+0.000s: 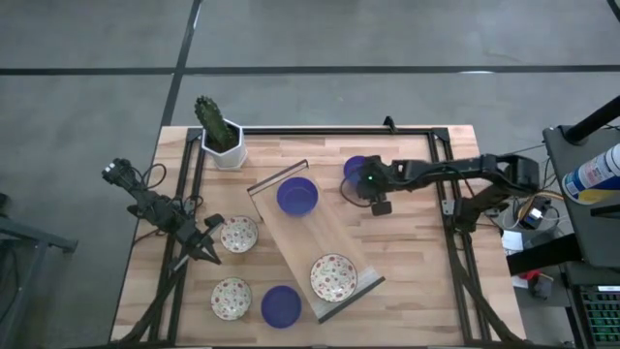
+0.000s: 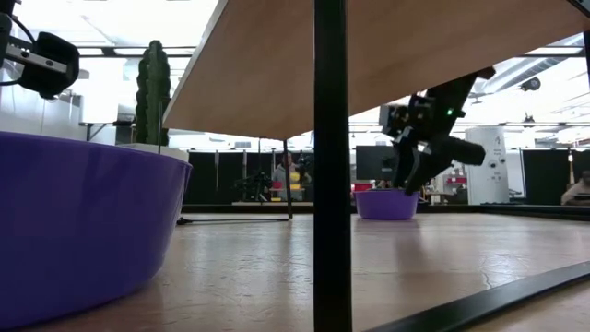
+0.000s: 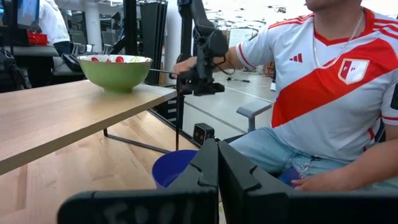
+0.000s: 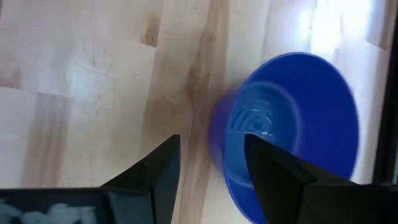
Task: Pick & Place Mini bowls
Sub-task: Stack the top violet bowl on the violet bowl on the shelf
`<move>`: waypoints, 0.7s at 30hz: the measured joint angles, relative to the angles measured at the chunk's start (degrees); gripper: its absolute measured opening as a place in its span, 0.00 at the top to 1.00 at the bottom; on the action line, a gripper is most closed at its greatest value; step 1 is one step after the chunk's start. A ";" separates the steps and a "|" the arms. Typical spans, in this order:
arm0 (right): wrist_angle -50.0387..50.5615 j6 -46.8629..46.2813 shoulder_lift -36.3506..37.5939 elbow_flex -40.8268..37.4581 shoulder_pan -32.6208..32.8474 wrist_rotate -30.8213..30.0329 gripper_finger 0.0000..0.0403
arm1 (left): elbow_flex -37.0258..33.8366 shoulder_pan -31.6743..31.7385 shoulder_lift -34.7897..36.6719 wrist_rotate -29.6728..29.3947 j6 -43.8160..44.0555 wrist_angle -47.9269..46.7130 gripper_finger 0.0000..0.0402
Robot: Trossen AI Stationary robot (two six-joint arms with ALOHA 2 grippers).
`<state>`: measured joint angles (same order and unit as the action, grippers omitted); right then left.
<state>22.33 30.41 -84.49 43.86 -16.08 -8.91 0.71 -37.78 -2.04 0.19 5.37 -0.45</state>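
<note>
The right arm reaches across toward the middle, its gripper (image 1: 371,186) pointing down with fingers (image 4: 158,174) parted. The left gripper (image 1: 207,244) waits (fingers pressed together) near its own side.

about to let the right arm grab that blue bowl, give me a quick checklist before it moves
1. Right tool over the blue bowl at the table's far side: ok.
2. Right tool open: ok, a gap shows between its fingers.
3. A finger lined up with the bowl's rim: ok, it overlaps the rim.
4. Bowl resting flat on the table: ok.
5. Left tool out of the way, near a flowered bowl: ok.
6. Grip depth on the rim: cannot tell.
</note>
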 joint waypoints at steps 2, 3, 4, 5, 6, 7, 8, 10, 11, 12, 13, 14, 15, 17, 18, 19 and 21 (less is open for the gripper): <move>-1.03 0.68 -1.63 0.00 -0.03 -0.03 0.58 | 0.00 -0.02 0.00 -0.02 0.00 0.00 1.00; -1.21 1.07 -2.45 0.00 -0.13 -0.14 0.58 | 0.00 -0.02 0.00 0.00 0.00 -0.02 1.00; -1.54 1.25 -3.19 0.00 -0.13 -0.81 0.59 | 0.00 -0.02 0.00 0.00 0.00 0.00 1.00; -1.72 1.43 -3.86 0.00 -0.21 -2.03 0.59 | 0.00 0.00 0.00 -0.02 0.01 0.00 1.00; -1.65 1.78 -4.49 0.00 -0.26 -3.29 0.60 | 0.00 -0.02 0.00 0.00 0.00 0.00 1.00; -1.62 2.15 -4.99 0.00 -0.28 -4.55 0.61 | 0.00 -0.02 0.00 0.00 0.01 0.00 1.00; -1.64 2.50 -5.31 0.00 -0.28 -5.46 0.62 | 0.00 -0.01 0.00 0.00 0.01 -0.01 1.00; -1.66 2.84 -5.66 0.00 -0.28 -6.08 0.65 | 0.00 -0.02 0.01 0.00 0.00 -0.01 1.00; -1.69 2.84 -5.70 0.00 -0.28 -6.08 0.66 | 0.00 0.00 0.02 0.00 0.02 0.00 1.00; -1.73 2.85 -5.70 0.00 -0.26 -6.10 0.68 | 0.00 -0.02 0.01 0.00 0.01 0.00 1.00; -1.69 2.83 -5.55 0.00 -0.29 -6.10 0.70 | 0.00 -0.02 0.02 0.00 0.02 0.00 1.00; -1.61 2.77 -5.31 0.00 -0.33 -6.12 0.72 | 0.00 0.00 0.01 -0.01 0.01 0.00 1.00; -1.62 2.54 -5.01 0.00 -0.34 -6.28 0.75 | 0.00 -0.02 0.02 -0.01 0.02 0.00 1.00; -1.41 2.13 -4.32 0.00 -0.34 -7.51 0.82 | 0.00 -0.01 0.02 -0.01 0.00 0.00 1.00; -0.96 2.13 -3.94 0.00 -0.34 -8.22 0.85 | 0.00 -0.02 0.02 -0.01 0.02 0.00 1.00; -0.28 2.25 -3.56 0.01 -0.35 -8.73 0.89 | 0.00 -0.01 0.02 0.00 0.01 -0.01 1.00; 1.49 2.76 -2.74 0.03 -0.49 -9.17 0.95 | 0.00 -0.02 0.02 0.00 0.00 0.00 1.00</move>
<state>23.82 33.17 -87.23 43.88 -16.56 -18.07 0.71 -37.80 -2.02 0.19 5.37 -0.45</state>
